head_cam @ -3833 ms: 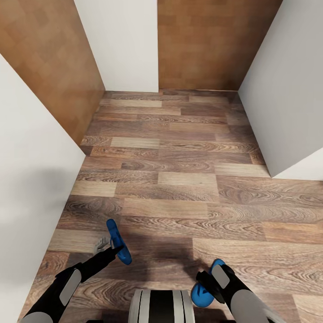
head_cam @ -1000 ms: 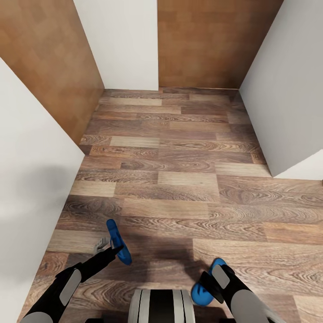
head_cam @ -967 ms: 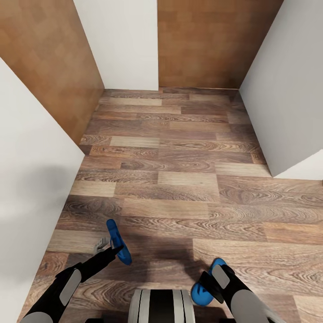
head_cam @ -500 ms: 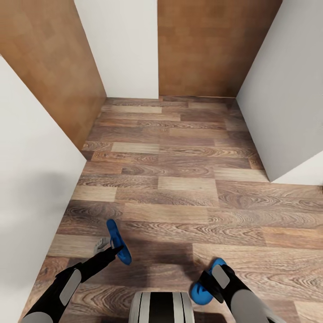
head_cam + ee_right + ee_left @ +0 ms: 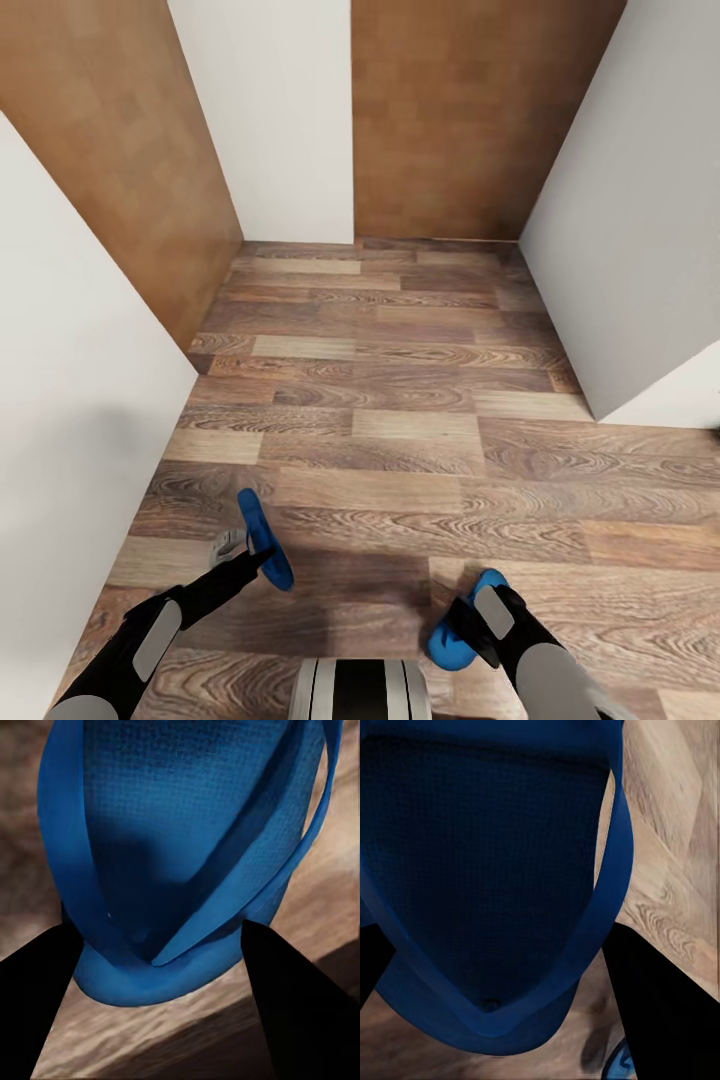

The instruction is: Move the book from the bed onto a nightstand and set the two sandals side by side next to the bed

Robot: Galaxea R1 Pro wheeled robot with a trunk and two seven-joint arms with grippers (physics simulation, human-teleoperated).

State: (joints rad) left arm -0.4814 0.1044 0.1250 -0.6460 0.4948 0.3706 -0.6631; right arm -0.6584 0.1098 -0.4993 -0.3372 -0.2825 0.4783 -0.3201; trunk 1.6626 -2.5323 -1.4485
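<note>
I hold two bright blue sandals above a wood-plank floor. In the head view, my left gripper (image 5: pixel 250 560) is shut on one sandal (image 5: pixel 262 535), which stands on edge. My right gripper (image 5: pixel 462 628) is shut on the other sandal (image 5: pixel 448 640), mostly hidden behind the wrist. In the left wrist view, the dark blue sole and strap of that sandal (image 5: pixel 487 870) sit between the black fingers (image 5: pixel 660 1012). In the right wrist view, the other sandal (image 5: pixel 187 832) sits between the fingers (image 5: pixel 300 1012). The book, the bed and the nightstand are out of view.
A narrow passage of wood-plank floor (image 5: pixel 400 400) runs ahead. A white wall (image 5: pixel 70 420) stands close on the left and another white wall (image 5: pixel 640 200) on the right. Light-brown wooden panels (image 5: pixel 440 120) close the far end, with another wooden panel (image 5: pixel 110 150) at far left.
The whole picture has shifted: the far walls and floor sit lower in the frame, so the camera has moved. Both grippers keep the same hold on the sandals.
</note>
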